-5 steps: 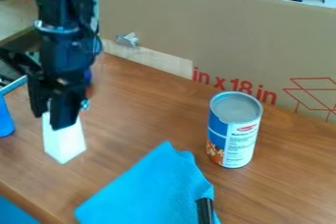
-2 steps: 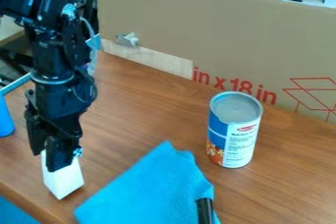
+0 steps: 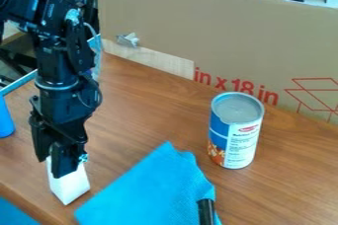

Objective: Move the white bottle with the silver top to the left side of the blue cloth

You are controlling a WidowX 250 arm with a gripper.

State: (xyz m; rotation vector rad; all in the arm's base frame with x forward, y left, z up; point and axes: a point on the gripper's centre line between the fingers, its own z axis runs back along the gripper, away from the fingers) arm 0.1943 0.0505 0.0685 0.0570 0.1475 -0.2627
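Black two-finger pincer: closed around a white tapered block, it's gripped!
Bright blue cloth: spread nearby on the brown wooden desk.
Blue-and-white cylindrical can: stood upright.

A brown wood-grain table is carrying a blue cloth, which is lying loosely spread with one corner pointing toward the cardboard behind. A labelled can is standing upright near the cloth.
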